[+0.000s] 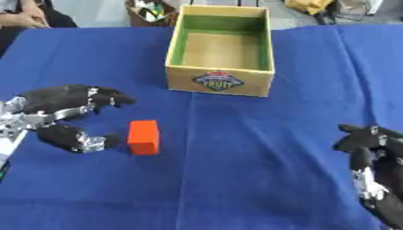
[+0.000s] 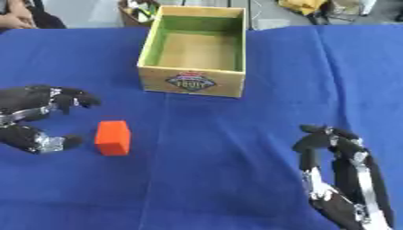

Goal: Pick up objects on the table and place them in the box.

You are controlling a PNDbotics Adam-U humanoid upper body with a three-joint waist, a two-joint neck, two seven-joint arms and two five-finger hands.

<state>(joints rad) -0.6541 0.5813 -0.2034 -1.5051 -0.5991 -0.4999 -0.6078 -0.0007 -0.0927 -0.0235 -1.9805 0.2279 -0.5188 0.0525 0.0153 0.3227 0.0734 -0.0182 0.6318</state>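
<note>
An orange block (image 1: 143, 137) stands on the blue tablecloth at the left centre. Just left of it is my left hand (image 1: 67, 102), open, its fingers above and thumb (image 1: 78, 139) below, spread toward the block without touching it. The box (image 1: 221, 85), with yellow walls, a green inner lining and a fruit label on its front, stands beyond the block at the top centre and holds nothing. At the lower right my right hand (image 2: 338, 168) hovers half closed with its fingers curled to the left, far from the block.
The blue cloth (image 1: 260, 157) covers the whole table. Behind the far edge stand a brown container (image 1: 151, 12) with mixed items and some yellow stuff (image 1: 308, 4). A person's hands (image 1: 20, 19) rest at the far left corner.
</note>
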